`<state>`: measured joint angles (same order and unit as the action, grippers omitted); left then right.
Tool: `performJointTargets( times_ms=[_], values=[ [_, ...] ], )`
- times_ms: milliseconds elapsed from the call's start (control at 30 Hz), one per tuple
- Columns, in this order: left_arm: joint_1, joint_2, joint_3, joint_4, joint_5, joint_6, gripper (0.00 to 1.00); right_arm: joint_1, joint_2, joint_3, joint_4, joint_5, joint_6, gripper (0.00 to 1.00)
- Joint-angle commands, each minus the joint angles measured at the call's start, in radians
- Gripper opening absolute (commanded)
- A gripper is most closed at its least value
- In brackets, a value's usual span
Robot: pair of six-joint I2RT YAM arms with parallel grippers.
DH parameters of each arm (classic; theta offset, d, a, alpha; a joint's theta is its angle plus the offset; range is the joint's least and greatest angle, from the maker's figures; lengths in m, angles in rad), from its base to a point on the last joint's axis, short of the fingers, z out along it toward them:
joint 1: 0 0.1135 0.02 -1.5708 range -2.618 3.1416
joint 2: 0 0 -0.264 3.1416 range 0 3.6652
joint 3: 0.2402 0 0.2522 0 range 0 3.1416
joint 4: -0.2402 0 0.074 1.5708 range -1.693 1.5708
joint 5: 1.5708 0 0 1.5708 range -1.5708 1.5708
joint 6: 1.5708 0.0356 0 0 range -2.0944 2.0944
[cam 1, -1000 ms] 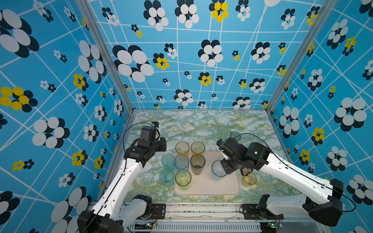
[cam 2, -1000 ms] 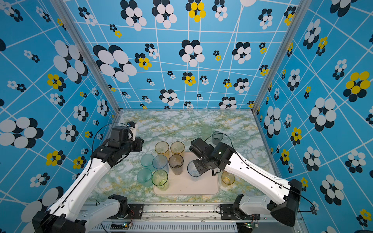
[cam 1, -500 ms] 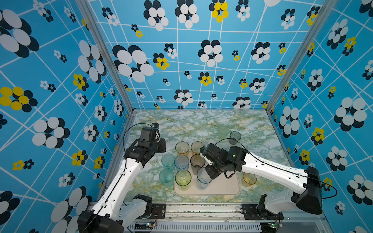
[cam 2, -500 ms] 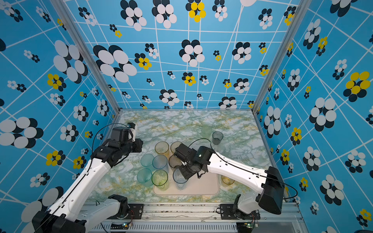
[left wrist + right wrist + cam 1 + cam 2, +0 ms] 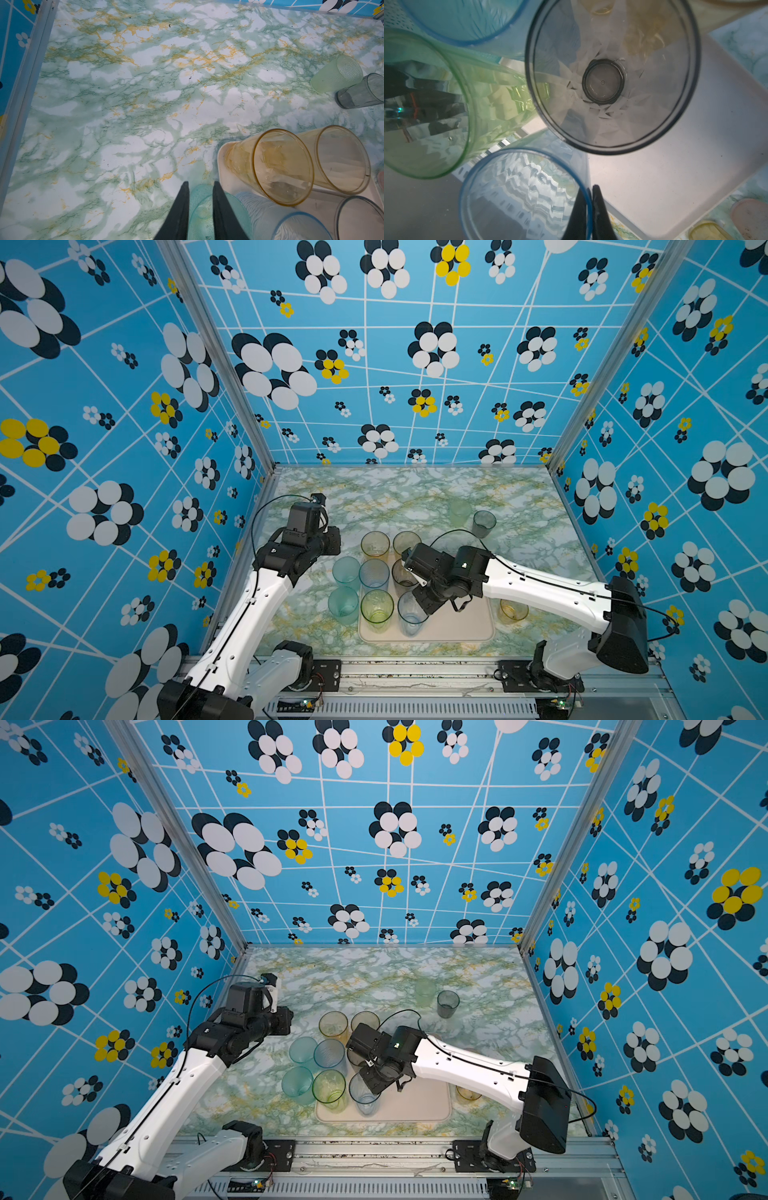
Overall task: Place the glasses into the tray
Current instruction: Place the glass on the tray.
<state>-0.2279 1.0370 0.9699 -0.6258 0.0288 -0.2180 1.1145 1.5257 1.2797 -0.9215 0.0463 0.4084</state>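
- The right gripper [image 5: 590, 188] is pinching the rim of a blue glass [image 5: 411, 614], with one finger inside, one outside and the jaws nearly together.
- That blue glass is sitting within the tray [image 5: 465, 628], near its front edge and just beside a yellow-green glass [image 5: 377, 608].
- The left gripper [image 5: 200, 186] is hanging over a teal glass [image 5: 200, 205] on the table [image 5: 124, 104] beside the tray. Its fingers are narrowly parted, and I cannot tell whether they are touching the glass.
- A grey glass [image 5: 483, 524] is standing beside a pale green one at the back.
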Motion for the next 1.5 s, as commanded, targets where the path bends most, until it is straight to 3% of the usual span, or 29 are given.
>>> performJointTargets(
  times_ms=[0, 533, 1000, 1267, 1467],
  values=[
    [-0.004, -0.017, -0.008, -0.020, -0.012, -0.004, 0.23, 0.004, 0.007, 0.017, 0.034, 0.020, 0.021, 0.02],
    [-0.005, -0.032, -0.003, -0.037, -0.013, 0.000, 0.23, 0.005, -0.016, 0.010, 0.046, 0.019, 0.021, 0.20],
    [-0.004, -0.020, -0.002, -0.062, -0.009, 0.003, 0.23, 0.005, -0.046, 0.001, 0.038, 0.025, 0.019, 0.28],
    [-0.005, -0.019, -0.017, -0.074, -0.014, 0.004, 0.23, 0.005, -0.121, 0.003, -0.001, 0.099, 0.006, 0.32],
    [-0.005, 0.014, -0.011, -0.106, -0.019, 0.012, 0.23, -0.031, -0.229, 0.002, -0.019, 0.234, 0.008, 0.37]
  ],
)
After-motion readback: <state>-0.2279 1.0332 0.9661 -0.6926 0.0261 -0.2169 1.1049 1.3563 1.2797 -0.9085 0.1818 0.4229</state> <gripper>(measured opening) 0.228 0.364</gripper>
